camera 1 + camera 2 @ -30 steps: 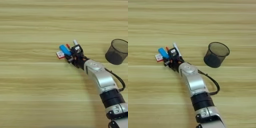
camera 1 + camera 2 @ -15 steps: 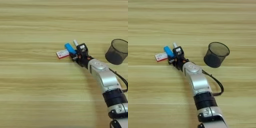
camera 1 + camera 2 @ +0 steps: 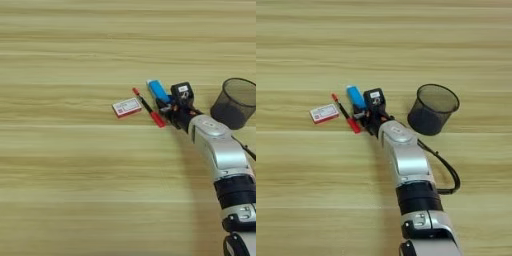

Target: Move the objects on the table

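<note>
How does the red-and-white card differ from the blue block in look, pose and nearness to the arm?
The red-and-white card is flat and thin; the blue block is thicker and oblong. The card lies apart, left of the red pen; the block is right of it, held in the pincer. The card runs nearly sideways; the block runs diagonally. Only the card rests on the wooden table.

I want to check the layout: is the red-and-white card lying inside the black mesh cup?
No. The red-and-white card lies flat on the table, far to the left of the black mesh cup.
</note>
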`<action>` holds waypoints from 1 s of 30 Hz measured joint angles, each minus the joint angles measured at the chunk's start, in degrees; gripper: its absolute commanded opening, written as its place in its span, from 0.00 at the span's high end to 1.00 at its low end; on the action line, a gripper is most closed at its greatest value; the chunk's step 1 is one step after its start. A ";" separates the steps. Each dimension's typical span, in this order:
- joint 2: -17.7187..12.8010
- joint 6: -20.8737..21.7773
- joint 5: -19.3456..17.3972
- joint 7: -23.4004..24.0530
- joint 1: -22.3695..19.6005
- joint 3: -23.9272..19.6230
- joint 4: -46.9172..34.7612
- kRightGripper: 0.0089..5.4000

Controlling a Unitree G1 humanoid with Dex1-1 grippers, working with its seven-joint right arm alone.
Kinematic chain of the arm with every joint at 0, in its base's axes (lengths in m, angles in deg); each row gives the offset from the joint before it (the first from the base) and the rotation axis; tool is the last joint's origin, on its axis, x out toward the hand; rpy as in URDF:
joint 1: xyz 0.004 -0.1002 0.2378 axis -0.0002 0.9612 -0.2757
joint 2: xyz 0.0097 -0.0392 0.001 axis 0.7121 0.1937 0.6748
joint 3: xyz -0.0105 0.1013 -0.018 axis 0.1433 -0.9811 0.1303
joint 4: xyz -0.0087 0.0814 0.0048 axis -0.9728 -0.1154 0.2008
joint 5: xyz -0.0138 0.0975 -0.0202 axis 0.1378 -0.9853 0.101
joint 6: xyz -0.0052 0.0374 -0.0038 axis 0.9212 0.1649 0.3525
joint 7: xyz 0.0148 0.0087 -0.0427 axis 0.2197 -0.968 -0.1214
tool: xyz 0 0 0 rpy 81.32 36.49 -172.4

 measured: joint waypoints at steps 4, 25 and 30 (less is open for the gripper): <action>-0.60 0.07 -0.01 0.75 -0.19 -1.20 1.38 0.74; -1.73 0.32 0.14 4.14 -2.32 -2.83 7.47 0.74; -1.99 0.32 0.35 4.34 -2.88 -2.81 8.23 0.74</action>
